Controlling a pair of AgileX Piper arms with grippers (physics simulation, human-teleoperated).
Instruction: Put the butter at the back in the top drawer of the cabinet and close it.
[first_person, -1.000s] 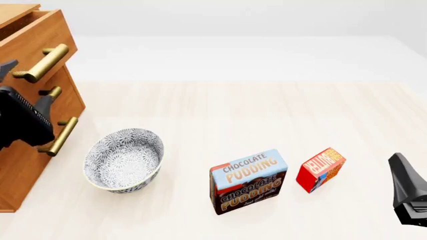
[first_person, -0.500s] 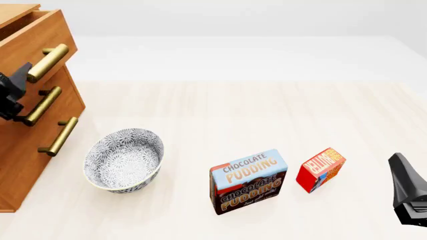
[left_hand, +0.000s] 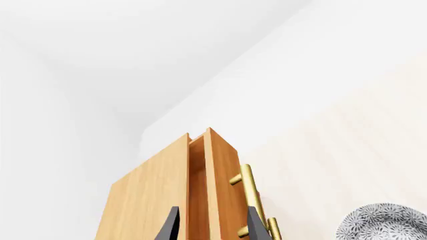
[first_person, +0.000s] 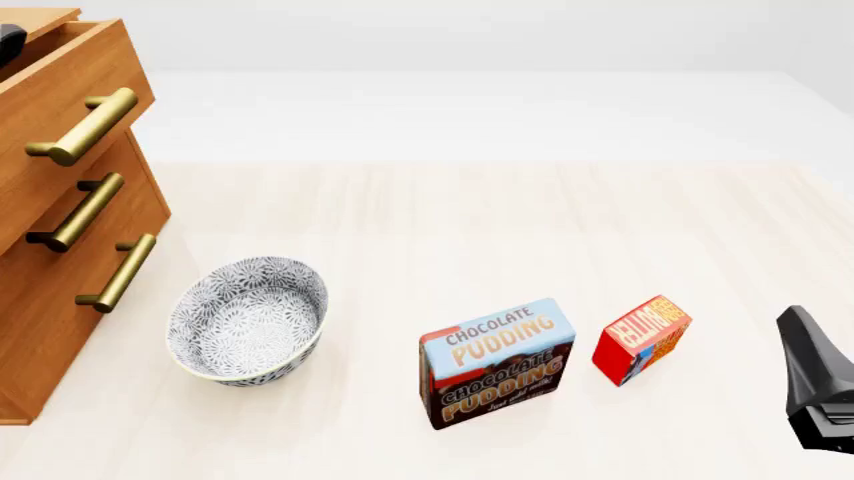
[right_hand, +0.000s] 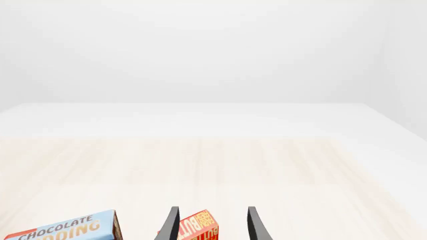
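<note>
The butter (first_person: 641, 338), a small red box, lies on the table right of the pudding box, near the front. It also shows low in the right wrist view as the butter (right_hand: 198, 229), just ahead of my open right gripper (right_hand: 212, 210) and apart from it. In the front view the right gripper (first_person: 809, 368) rests at the right edge. The cabinet (first_person: 54, 300) stands at the left with its top drawer (first_person: 60, 85) pulled out a little. My left gripper (left_hand: 212, 210) is open above the drawer's front (left_hand: 223, 180), holding nothing. Only a dark sliver of it (first_person: 7, 45) shows in the front view.
A patterned bowl (first_person: 247, 318) sits beside the cabinet's lower drawers. The chocolate pudding box (first_person: 497, 362) stands between bowl and butter. Brass handles (first_person: 80, 128) stick out from the cabinet's front. The table's far edge runs behind.
My left arm has risen from in front of the cabinet's handles to above its top left corner, almost leaving the front view. The right arm, boxes and bowl have not moved.
</note>
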